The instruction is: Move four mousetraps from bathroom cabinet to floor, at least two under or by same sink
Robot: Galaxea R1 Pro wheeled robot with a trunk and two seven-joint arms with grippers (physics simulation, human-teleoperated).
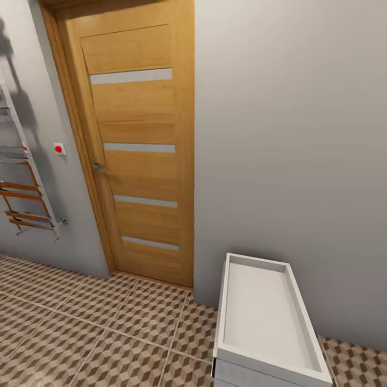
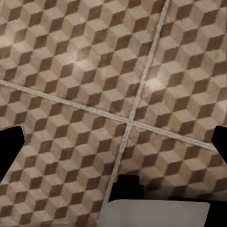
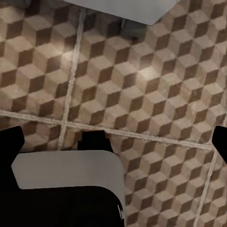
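The bathroom floor [image 1: 80, 333] of brown, beige and white cube-pattern tiles spreads below me. My left gripper [image 2: 115, 144] is open over the bare tiles [image 2: 71, 71], its dark fingertips [image 2: 10, 149] at the frame's two sides with nothing between them. My right gripper [image 3: 115, 142] is open over the same kind of tiles [image 3: 156, 94], and it holds nothing. The mousetraps, the cabinet and the bathroom sink are out of view.
A closed orange-brown wooden door [image 1: 137, 156] stands ahead in a grey wall [image 1: 290, 150]. A small white tray-topped drawer unit [image 1: 269, 328] stands against that wall at the lower right. A metal towel rack [image 1: 24, 188] hangs on the left wall. Pale parts of my own body [image 3: 66, 172] sit below the grippers.
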